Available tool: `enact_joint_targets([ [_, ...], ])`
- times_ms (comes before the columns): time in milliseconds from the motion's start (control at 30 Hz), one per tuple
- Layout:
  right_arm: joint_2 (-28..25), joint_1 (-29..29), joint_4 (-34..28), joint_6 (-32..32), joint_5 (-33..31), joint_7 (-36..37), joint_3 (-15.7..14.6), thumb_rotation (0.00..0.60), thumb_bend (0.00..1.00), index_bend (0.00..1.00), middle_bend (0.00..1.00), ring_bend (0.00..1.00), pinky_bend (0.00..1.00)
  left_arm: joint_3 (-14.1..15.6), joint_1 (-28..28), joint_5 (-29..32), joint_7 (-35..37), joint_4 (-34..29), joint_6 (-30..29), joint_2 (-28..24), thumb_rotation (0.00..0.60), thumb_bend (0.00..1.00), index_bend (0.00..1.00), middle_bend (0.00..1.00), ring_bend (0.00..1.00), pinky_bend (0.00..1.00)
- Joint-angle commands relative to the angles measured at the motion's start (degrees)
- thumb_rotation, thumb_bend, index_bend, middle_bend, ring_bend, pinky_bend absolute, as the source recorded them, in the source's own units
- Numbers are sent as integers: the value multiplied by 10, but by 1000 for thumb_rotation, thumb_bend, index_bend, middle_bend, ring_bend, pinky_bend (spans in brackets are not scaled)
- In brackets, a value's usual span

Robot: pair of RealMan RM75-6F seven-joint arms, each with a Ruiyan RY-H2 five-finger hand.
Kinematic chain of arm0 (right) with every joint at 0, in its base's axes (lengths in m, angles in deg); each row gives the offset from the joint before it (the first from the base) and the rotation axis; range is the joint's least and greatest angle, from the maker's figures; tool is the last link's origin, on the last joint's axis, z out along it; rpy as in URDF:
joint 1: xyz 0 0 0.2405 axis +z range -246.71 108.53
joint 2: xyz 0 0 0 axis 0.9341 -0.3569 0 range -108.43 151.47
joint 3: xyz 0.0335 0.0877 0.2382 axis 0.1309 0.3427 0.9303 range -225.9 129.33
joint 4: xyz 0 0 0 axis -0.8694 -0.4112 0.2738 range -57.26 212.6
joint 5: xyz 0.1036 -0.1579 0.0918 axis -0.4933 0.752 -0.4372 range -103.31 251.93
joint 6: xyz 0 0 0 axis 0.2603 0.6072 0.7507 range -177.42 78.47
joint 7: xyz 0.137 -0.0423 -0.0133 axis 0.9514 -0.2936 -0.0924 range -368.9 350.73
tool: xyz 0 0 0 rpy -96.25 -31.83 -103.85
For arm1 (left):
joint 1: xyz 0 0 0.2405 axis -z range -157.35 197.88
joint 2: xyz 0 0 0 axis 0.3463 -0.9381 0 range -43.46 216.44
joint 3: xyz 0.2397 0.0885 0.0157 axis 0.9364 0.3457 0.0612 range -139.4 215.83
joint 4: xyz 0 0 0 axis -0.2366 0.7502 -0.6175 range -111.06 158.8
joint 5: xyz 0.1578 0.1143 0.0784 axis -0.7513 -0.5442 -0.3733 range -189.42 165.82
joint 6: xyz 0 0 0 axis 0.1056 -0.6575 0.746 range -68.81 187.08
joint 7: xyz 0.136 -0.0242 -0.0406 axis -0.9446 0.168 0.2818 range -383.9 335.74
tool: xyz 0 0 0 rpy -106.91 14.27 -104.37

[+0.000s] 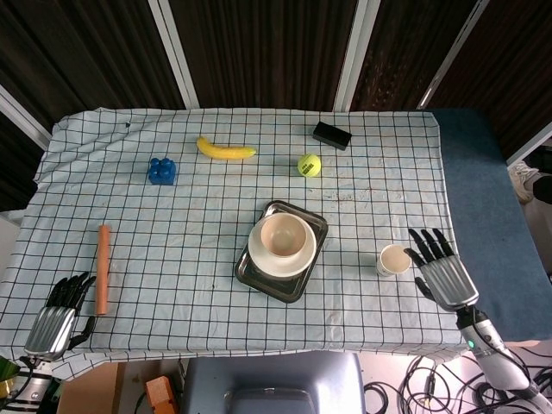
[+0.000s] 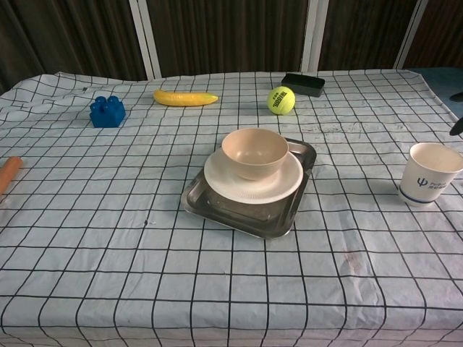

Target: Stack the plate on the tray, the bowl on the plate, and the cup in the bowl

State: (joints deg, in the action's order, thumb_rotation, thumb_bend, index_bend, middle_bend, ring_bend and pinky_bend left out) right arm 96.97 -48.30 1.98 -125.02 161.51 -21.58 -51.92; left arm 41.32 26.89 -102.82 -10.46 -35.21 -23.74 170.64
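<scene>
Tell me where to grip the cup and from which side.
Grip the cup around its side wall, below the rim, coming from its right, where the open right hand already hangs. It stands upright, mouth up, apart from the tray, so its sides look free all round.

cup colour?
White cup with a dark blue logo and base stripe; clearest in the chest view.
</scene>
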Motion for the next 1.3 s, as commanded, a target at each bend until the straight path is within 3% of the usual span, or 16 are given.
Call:
enact_joint_targets([
  [33, 23, 12, 23, 32, -8, 8, 6, 600, 307, 273, 0, 0, 0, 0, -2, 0, 1, -2, -2, -1, 600, 472, 0, 12, 0, 24],
  [333, 86, 20, 107, 75, -6, 30, 7, 600, 307, 339, 0, 0, 0, -2, -4, 4, 10, 2, -3, -4, 600, 472, 0, 12, 0, 24],
  [700, 136, 30, 163, 75, 9, 52, 21, 600, 327, 563, 0, 0, 0, -2, -6, 4, 19, 4, -5, -6, 600, 472, 0, 14, 0, 24],
  [933, 134, 30, 163, 66, 14, 59, 26, 600, 435, 604, 0, 0, 0, 1, -5, 1, 32, 2, -4, -10, 600, 473, 0, 11, 0, 24],
  [1167, 119, 34, 137, 54, 19, 56, 38, 600, 442, 606, 0, 0, 0, 1, -5, 0, 27, 3, -5, -8, 600, 471, 0, 9, 0, 24],
  [1300, 110, 57, 94, 60, 17, 40, 62, 600, 442, 603, 0, 0, 0, 1, -3, 0, 24, 3, -2, -7, 600, 472, 0, 10, 0, 23],
])
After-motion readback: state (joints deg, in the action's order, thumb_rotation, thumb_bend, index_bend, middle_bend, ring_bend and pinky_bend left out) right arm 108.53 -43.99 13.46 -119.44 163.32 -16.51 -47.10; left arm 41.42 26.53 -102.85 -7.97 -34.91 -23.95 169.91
